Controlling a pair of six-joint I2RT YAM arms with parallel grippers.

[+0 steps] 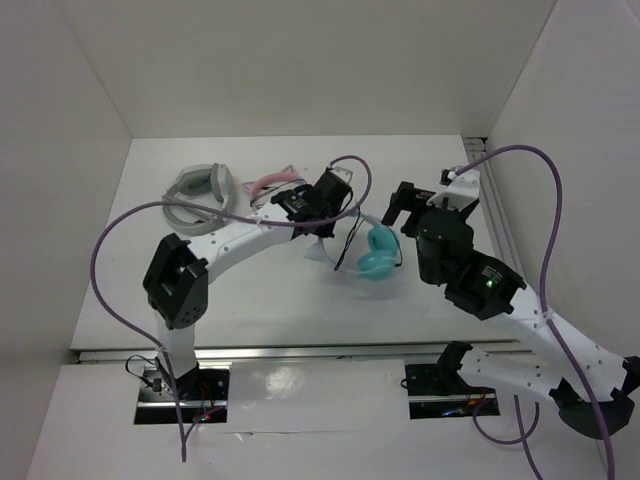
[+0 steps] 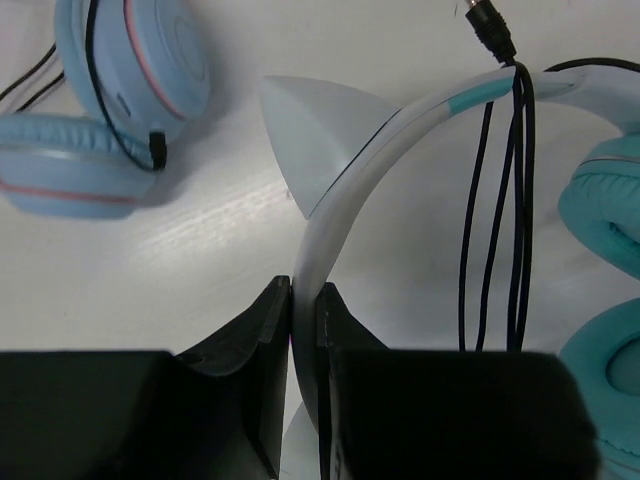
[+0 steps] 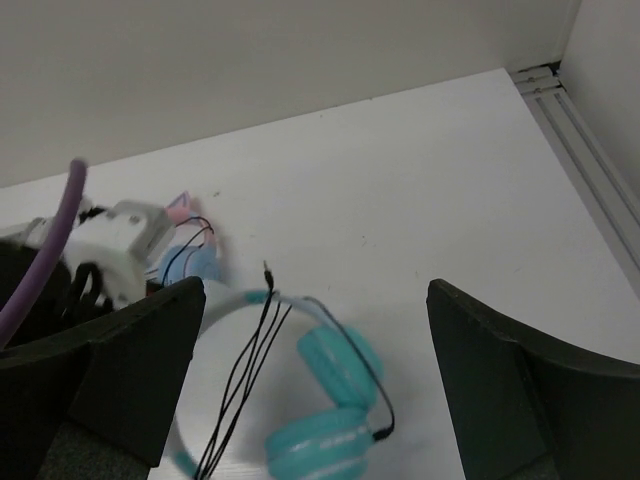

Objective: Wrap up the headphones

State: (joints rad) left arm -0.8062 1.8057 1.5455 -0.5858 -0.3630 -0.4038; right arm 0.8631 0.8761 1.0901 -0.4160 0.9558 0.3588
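from above, the headphones [image 1: 378, 256] are seen mid-table, no container seen. in the left wrist view the left gripper [image 2: 303, 297] is clamped on the headband [image 2: 345, 190], judged light, springy and a firmer hold than the limp black cable [image 2: 492, 230]. in the right wrist view the right gripper [image 3: 318, 292] is spread wide above them

Three headphones [image 1: 378, 255] and two robot arms [image 1: 240, 237] are here.

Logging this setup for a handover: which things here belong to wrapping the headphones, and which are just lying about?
In the job: teal headphones; black cable draped over their headband; left gripper shut on that headband; right gripper, open.
Lying about: pink-banded headphones; grey-white headphones.
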